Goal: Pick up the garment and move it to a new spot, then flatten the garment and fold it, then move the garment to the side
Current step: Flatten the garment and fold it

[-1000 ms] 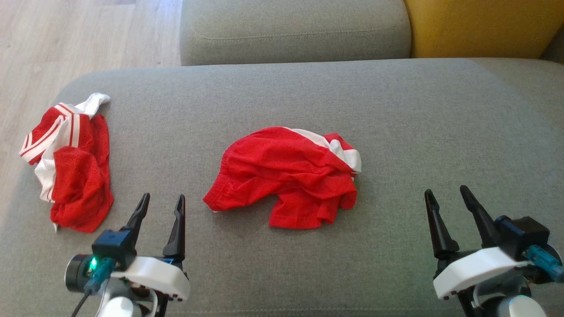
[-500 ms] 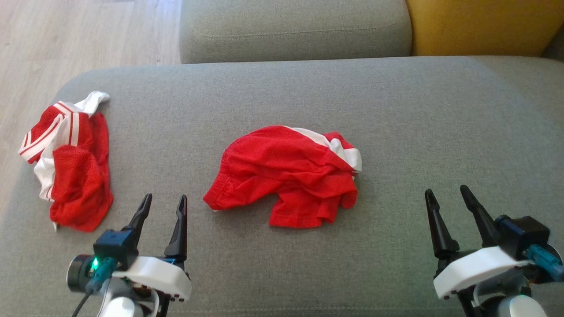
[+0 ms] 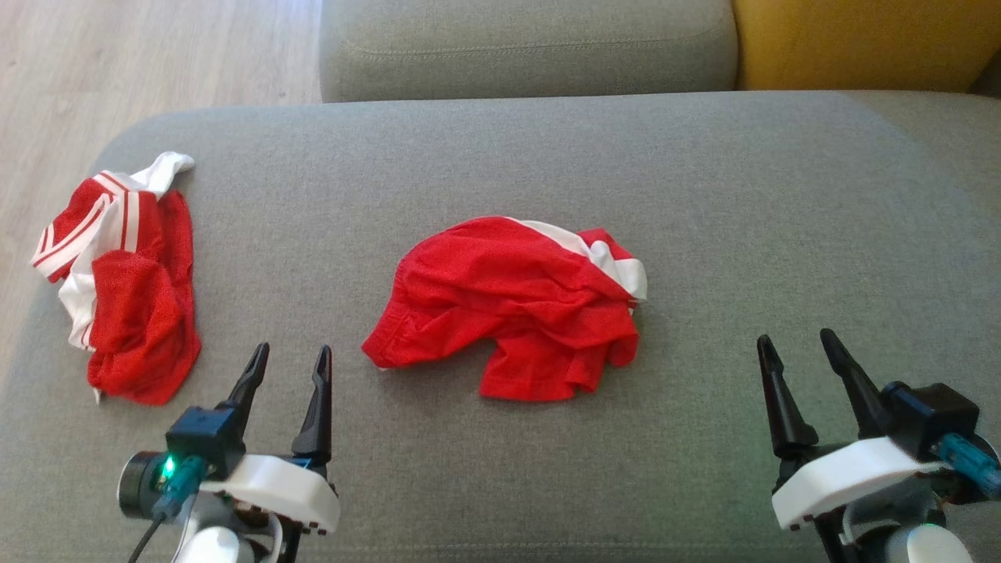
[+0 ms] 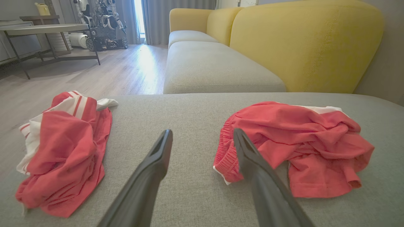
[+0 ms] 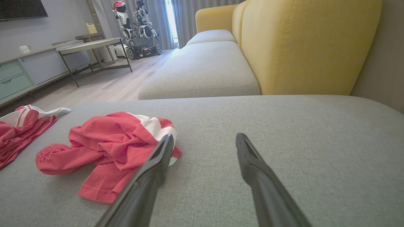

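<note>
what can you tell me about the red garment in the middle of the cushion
The red garment looks like shorts in thin knit fabric, with a white band at its far right edge and a gathered elastic waistband at the left. It lies crumpled, hemmed leg openings toward the robot, in the middle of the grey cushion. Nothing but the cushion touches it.

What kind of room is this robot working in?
Most likely a living room: a grey sofa with a yellow backrest, a wooden floor, and a low table across the room.
</note>
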